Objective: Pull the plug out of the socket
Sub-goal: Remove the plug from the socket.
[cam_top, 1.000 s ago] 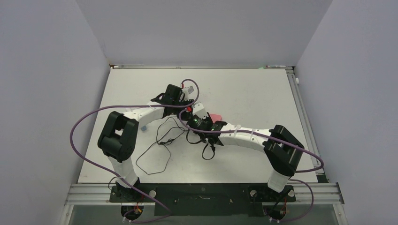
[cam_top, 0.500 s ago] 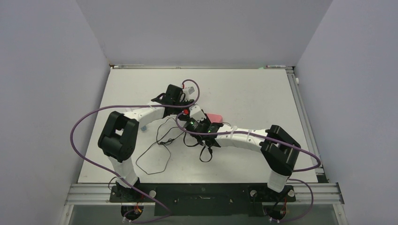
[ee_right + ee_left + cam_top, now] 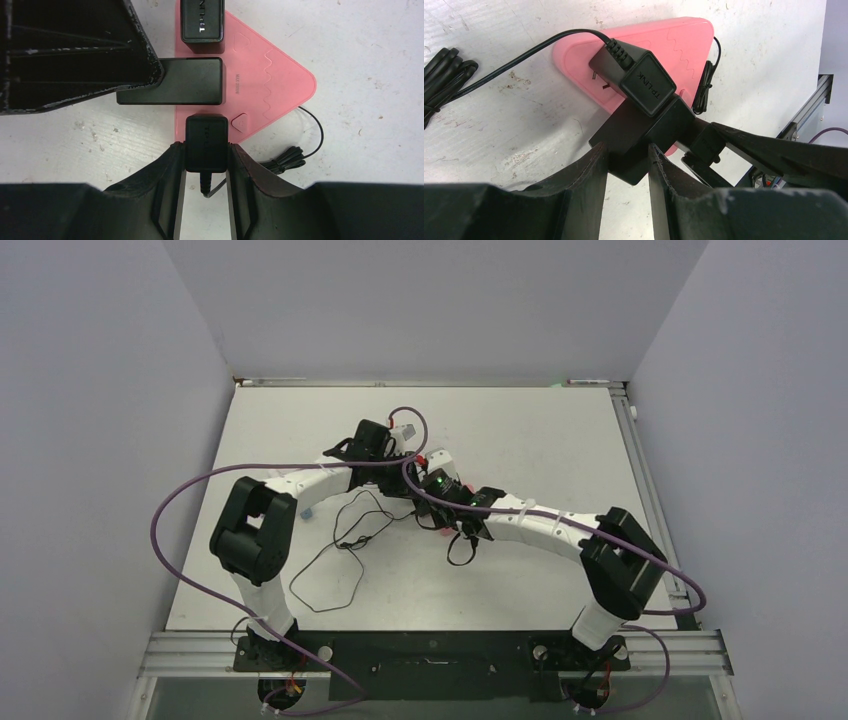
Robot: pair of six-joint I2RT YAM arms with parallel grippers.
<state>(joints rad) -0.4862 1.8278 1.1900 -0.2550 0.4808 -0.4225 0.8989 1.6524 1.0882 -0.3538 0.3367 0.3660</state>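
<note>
Two grippers, each clamped on one of three black plugs on one pink socket (image 3: 270,75).
The left gripper (image 3: 628,152) squeezes the large middle adapter (image 3: 170,81). Beside it the TP-LINK adapter (image 3: 644,82) sits ungripped, two metal pins showing beneath it. The right gripper (image 3: 206,150) pinches the third plug (image 3: 206,135) at the socket's edge; whether its pins are seated cannot be told. The triangular socket lies flat on the white table (image 3: 360,50), with two coiled black cables (image 3: 287,159) beside it.
</note>
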